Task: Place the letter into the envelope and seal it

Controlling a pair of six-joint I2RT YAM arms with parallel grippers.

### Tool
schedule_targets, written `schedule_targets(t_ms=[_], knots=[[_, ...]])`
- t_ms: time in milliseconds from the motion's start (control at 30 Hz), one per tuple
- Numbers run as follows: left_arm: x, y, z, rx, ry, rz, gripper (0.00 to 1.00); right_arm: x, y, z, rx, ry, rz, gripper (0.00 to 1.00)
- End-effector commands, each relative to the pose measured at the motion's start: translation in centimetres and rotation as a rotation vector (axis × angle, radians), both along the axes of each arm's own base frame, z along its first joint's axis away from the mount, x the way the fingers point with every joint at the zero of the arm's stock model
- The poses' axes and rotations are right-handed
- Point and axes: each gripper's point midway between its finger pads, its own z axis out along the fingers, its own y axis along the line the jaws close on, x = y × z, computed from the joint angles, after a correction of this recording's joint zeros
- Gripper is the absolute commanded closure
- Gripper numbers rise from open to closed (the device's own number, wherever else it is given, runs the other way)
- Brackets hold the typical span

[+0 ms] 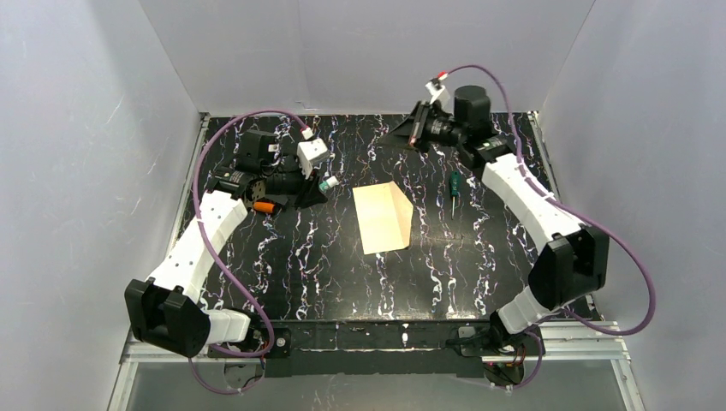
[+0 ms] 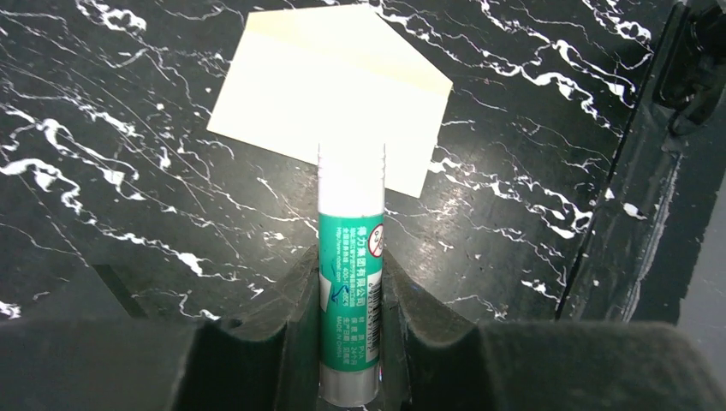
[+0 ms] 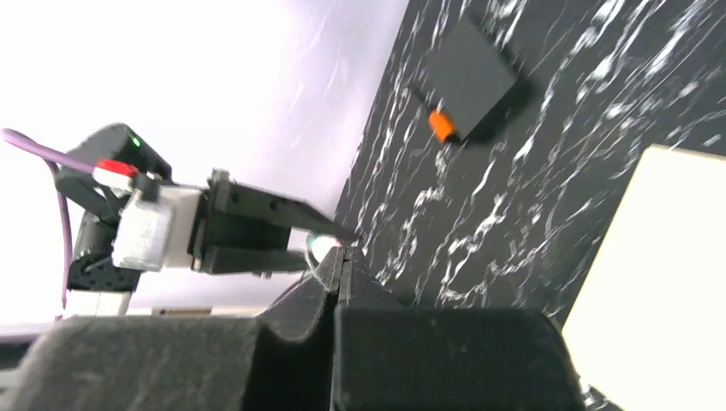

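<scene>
Near the middle of the black, white-veined marbled table [image 1: 282, 274] lay the flat cream-yellow paper envelope [image 1: 383, 218], well apart from both arms. No bright white paper letter showed in any view, so it was probably inside already, and sealing looked to be the step in hand. The left gripper [image 2: 351, 261] was clamped on a green-and-white glue stick [image 2: 351, 201], its white ribbed cap on and pointing toward the envelope. The right gripper [image 3: 341, 257] hung raised near the table's far edge, its fingers pressed together on nothing. The flap was not stuck down yet. The next move likely called for taking the cap off, probably with the right gripper's help, then bringing the glue to the flap.
</scene>
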Motion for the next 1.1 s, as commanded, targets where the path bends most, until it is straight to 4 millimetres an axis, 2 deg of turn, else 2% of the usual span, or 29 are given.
schedule_targets(t_ms=[0, 200, 367, 500, 633, 733, 800, 900, 1067], knots=[[-1.8, 0.1, -0.2, -0.006, 0.056, -0.031, 1.0, 0.7, -1.0, 3.9, 0.088, -0.143, -0.065, 0.99], [-1.7, -0.4, 0.6, -0.037, 0.058, -0.037, 1.0, 0.1, -0.9, 0.9, 0.024, -0.08, -0.026, 0.99], [-1.9, -0.9, 1.2, -0.069, 0.067, -0.058, 1.0, -0.7, -2.0, -3.6, -0.124, 0.005, -0.028, 0.99], [-2.2, -1.0, 1.4, -0.08, 0.062, -0.065, 1.0, -2.0, -1.6, -4.0, -0.096, 0.024, 0.029, 0.99], [-2.2, -1.2, 1.7, -0.097, 0.063, -0.069, 1.0, -4.8, 1.3, -3.3, -0.049, 0.02, 0.176, 0.71], [-2.1, -1.4, 1.9, -0.108, 0.069, -0.075, 1.0, -6.4, 3.4, -2.3, 0.002, 0.023, 0.23, 0.4], [-2.1, -1.5, 2.0, -0.111, 0.072, -0.077, 1.0, -6.8, 4.4, -1.3, 0.059, 0.019, 0.234, 0.26], [-2.4, -1.6, 2.2, -0.121, 0.074, -0.087, 1.0, -7.0, 5.6, -0.1, 0.138, 0.026, 0.242, 0.17], [-2.5, -1.8, 2.6, -0.132, 0.069, -0.098, 1.0, -6.8, 6.9, -0.2, 0.125, 0.041, 0.262, 0.21]])
